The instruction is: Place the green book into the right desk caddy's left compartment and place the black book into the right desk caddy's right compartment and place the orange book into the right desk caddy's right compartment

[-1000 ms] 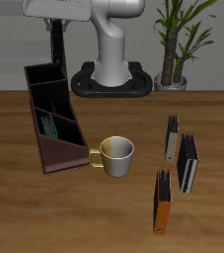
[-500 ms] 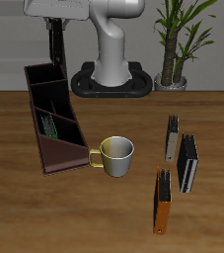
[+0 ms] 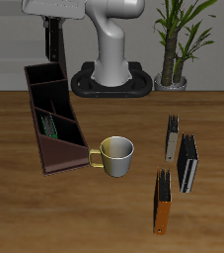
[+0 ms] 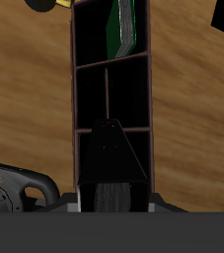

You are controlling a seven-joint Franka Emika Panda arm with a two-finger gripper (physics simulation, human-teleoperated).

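The right desk caddy (image 3: pixel 46 114), a long maroon tray, lies near the table's edge. The green book (image 3: pixel 49 126) stands inside its end section nearest the mug; in the wrist view the green book (image 4: pixel 118 25) shows in that same section of the caddy (image 4: pixel 109 99). My gripper (image 3: pixel 52 42) hangs high above the caddy's far end, closed on the black book. Another black book (image 3: pixel 187 163), with a white-grey striped spine, stands on the table across from the caddy, with the orange book (image 3: pixel 162 204) nearer the front edge.
A yellow-handled mug (image 3: pixel 114 155) sits right beside the caddy's near end. A slim black and tan-grey book stands behind the black book with the striped spine. The robot base (image 3: pixel 112 74) and a potted plant (image 3: pixel 178 44) are at the back.
My gripper has risen a little above the caddy's far end. Nothing on the table has moved.
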